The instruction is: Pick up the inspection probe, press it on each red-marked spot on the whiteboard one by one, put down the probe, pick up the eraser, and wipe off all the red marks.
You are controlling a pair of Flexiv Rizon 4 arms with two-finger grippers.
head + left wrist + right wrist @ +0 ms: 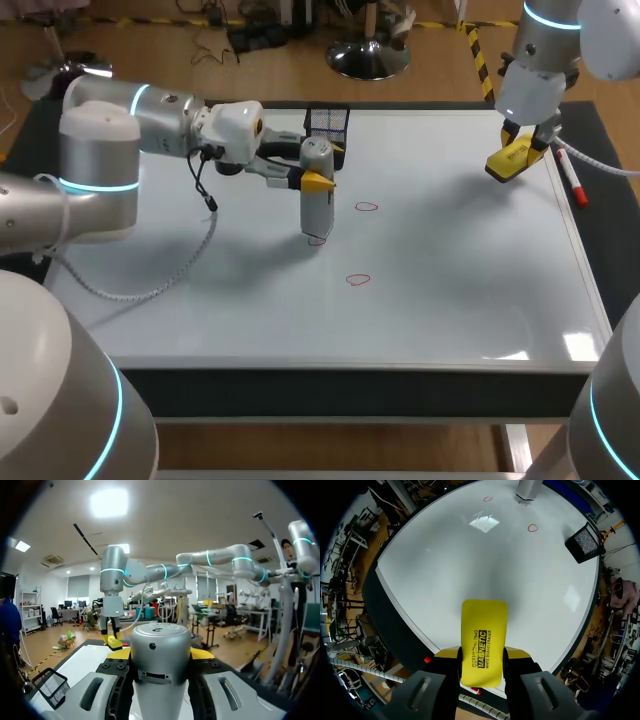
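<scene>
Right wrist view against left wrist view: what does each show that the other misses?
Only the right wrist view: the red marks on the whiteboard. Only the left wrist view: the left claw shut on the inspection probe, and the right arm. Both: the inspection probe, the whiteboard, the black mesh basket, and the right claw holding the yellow eraser.

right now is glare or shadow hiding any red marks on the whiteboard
Head view: glare sits in the near right corner of the whiteboard, clear of the marks; the soft shadow of the left arm falls beside the probe, dimming none. Right wrist view: a light reflection lies near the marks, covering none. Left wrist view: the probe blocks them.
</scene>
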